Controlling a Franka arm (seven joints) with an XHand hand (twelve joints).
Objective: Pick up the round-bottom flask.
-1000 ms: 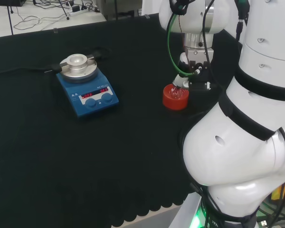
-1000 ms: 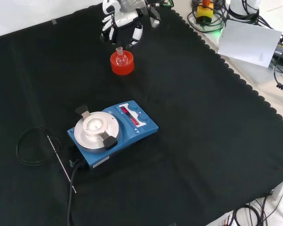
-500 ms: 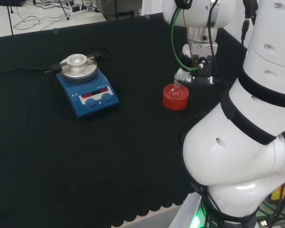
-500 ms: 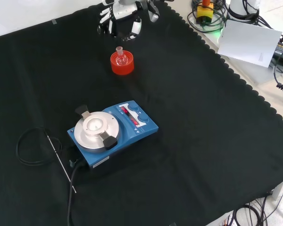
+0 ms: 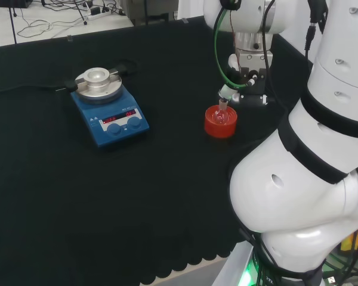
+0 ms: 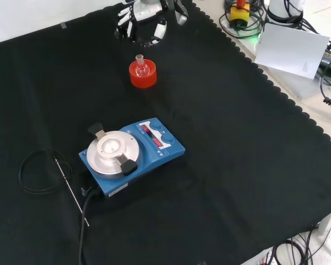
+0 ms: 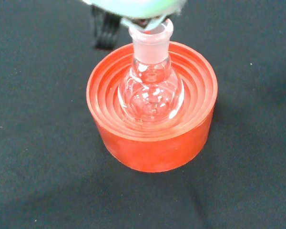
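A small clear round-bottom flask (image 7: 151, 86) stands upright in a red ribbed stand (image 7: 152, 143) on the black cloth. In the head view the flask (image 5: 221, 112) and stand (image 5: 220, 125) sit just left of the arm. The hand (image 6: 143, 25) hovers beyond the flask (image 6: 139, 65) at the front view's top. It is open, its black and white fingers (image 6: 122, 25) spread and relaxed, holding nothing and apart from the glass. In the head view the hand (image 5: 243, 83) hangs just right of and above the flask. A blurred part of the hand (image 7: 133, 7) shows over the flask's neck in the wrist view.
A blue hotplate stirrer (image 6: 129, 154) with a round silver top stands on the cloth, left of the flask in the head view (image 5: 110, 116). A black cable loop and thin rod (image 6: 69, 187) lie beside it. The arm's white links (image 5: 310, 179) rise at the right.
The hand has drawn back a little from the flask, toward the front view's top, and risen slightly. Flask and stand have not moved.
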